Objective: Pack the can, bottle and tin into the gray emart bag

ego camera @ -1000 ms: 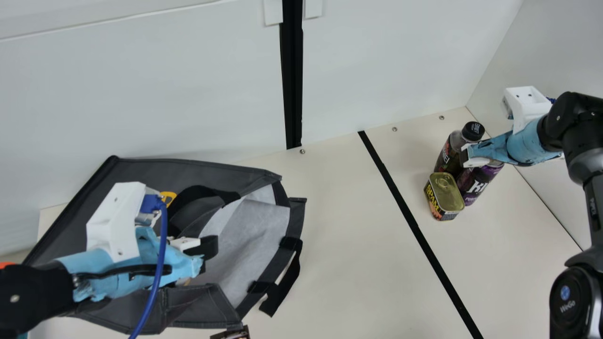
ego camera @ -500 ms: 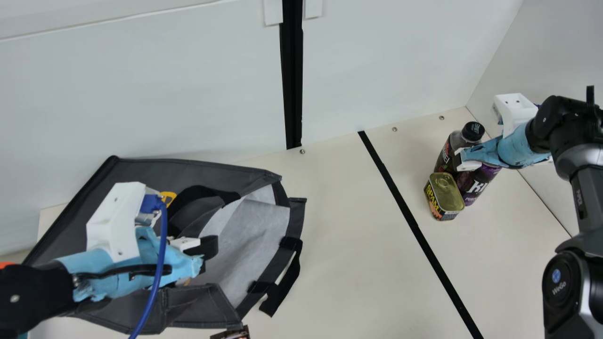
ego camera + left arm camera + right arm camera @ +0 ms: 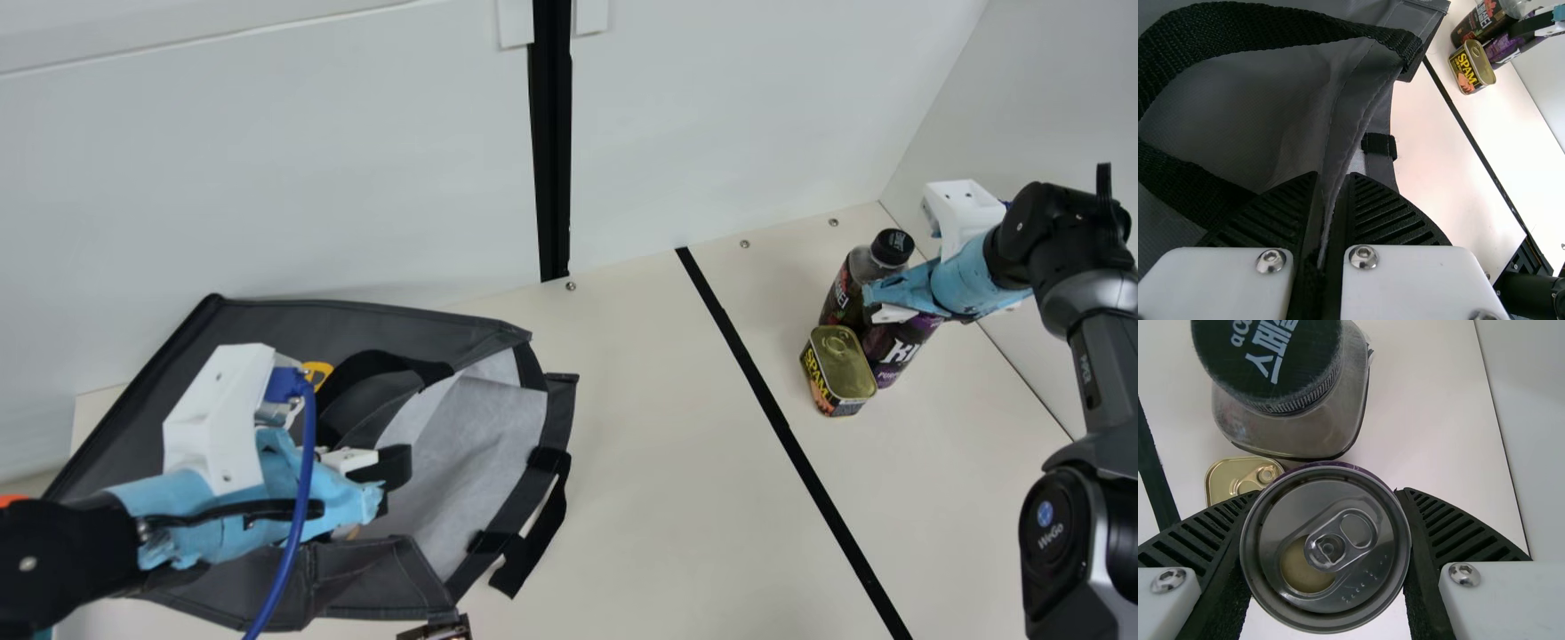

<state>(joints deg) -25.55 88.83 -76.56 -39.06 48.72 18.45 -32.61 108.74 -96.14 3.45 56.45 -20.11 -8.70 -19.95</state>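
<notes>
The left gripper (image 3: 384, 484) pinches the edge of the gray emart bag (image 3: 267, 329). The right gripper (image 3: 875, 304) is around the purple can (image 3: 896, 345); I can't tell if it squeezes. The bottle (image 3: 840, 286) and tin (image 3: 839, 366) stand beside the can

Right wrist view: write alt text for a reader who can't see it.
A can, seen from above with its pull tab, sits at the right gripper; whether clamped is unclear. Near it are a dark-capped bottle and a partly hidden gold tin.
</notes>
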